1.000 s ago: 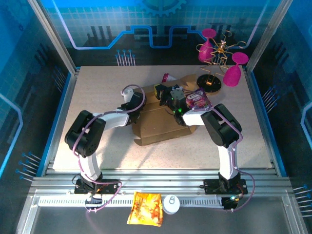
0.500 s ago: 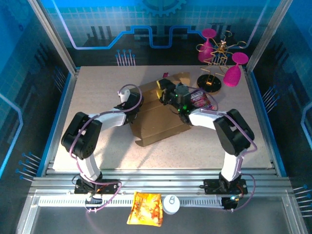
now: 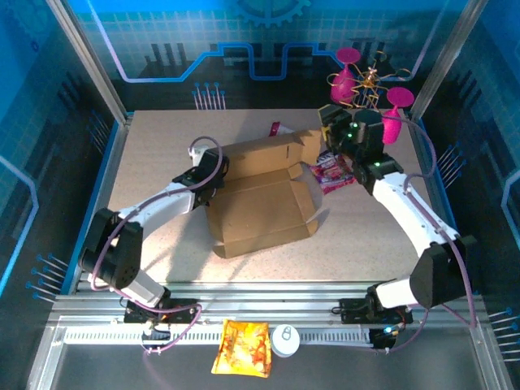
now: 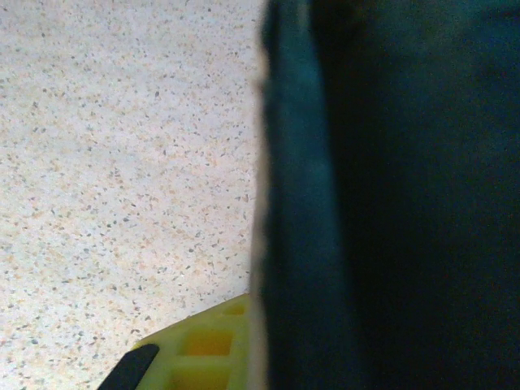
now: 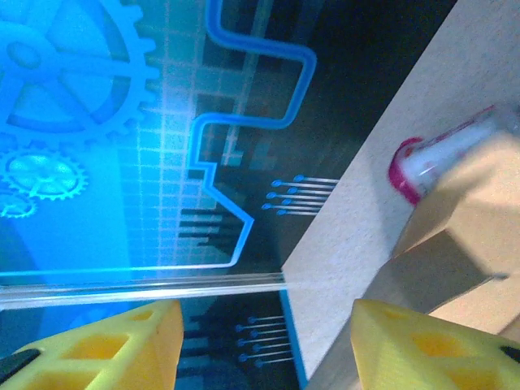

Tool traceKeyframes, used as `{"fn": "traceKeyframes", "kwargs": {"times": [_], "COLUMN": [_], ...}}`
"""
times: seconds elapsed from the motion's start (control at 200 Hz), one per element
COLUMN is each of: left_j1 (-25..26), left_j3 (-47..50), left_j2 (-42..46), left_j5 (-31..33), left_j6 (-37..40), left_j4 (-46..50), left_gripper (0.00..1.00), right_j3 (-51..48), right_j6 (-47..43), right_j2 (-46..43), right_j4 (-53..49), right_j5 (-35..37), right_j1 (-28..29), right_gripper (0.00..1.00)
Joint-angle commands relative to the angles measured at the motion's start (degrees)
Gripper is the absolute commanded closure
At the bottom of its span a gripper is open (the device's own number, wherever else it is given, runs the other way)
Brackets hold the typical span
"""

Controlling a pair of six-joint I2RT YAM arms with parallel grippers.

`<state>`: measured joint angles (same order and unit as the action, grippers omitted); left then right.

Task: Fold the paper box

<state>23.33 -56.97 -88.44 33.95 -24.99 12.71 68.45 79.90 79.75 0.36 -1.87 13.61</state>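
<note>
The paper box (image 3: 260,207) lies open at the middle of the frame on the surface (image 3: 154,154), a shallow tray with its back wall raised and its floor showing as plain brown cardboard. The purple packet (image 3: 331,169) lies outside it, just beside its right wall. My left claw (image 3: 213,174) is at the box's left wall, though I cannot tell its grip because my wrist view is a dark blur beside one yellow finger (image 4: 195,357); my right claw (image 3: 333,126) hangs at the upper right, its fingers (image 5: 106,345) spread wide apart.
</note>
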Motion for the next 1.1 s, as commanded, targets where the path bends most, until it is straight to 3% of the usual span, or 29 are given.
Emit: {"fn": "traceKeyframes", "kwargs": {"times": [0.0,0.2,0.35,0.675,1.006,1.096], "left_j1": [-0.31,-0.31,-0.33,-0.31,-0.32,-0.31], "left_j3": [-2.69,-3.00,-4.48,-6.14,-7.30,-8.02], "left_j2": [2.85,4.91,5.06,4.34,3.56,2.96], "left_j5": [-3.59,-4.96,-5.55,-6.68,-8.09,-8.53], "left_j6": [2.50,3.23,3.79,4.87,6.02,5.78], "left_j4": [3.33,3.85,3.99,3.84,4.15,4.34], "left_gripper": [1.00,1.00,1.00,1.00,1.00,1.00], "right_j3": [3.17,11.25,16.67,12.94,15.03,12.79], "right_j6": [-9.60,-14.40,-17.95,-19.58,-17.99,-16.19], "right_j2": [1.23,8.59,10.25,10.08,13.55,12.45], "right_j4": [-11.76,-14.67,-22.22,-21.83,-19.04,-17.13], "right_j5": [-5.63,-13.58,-12.22,-12.19,-15.73,-15.86], "right_j1": [-2.99,-3.66,-1.08,0.74,2.38,2.76], "right_gripper": [0.45,0.48,0.45,0.40,0.42,0.48]}}
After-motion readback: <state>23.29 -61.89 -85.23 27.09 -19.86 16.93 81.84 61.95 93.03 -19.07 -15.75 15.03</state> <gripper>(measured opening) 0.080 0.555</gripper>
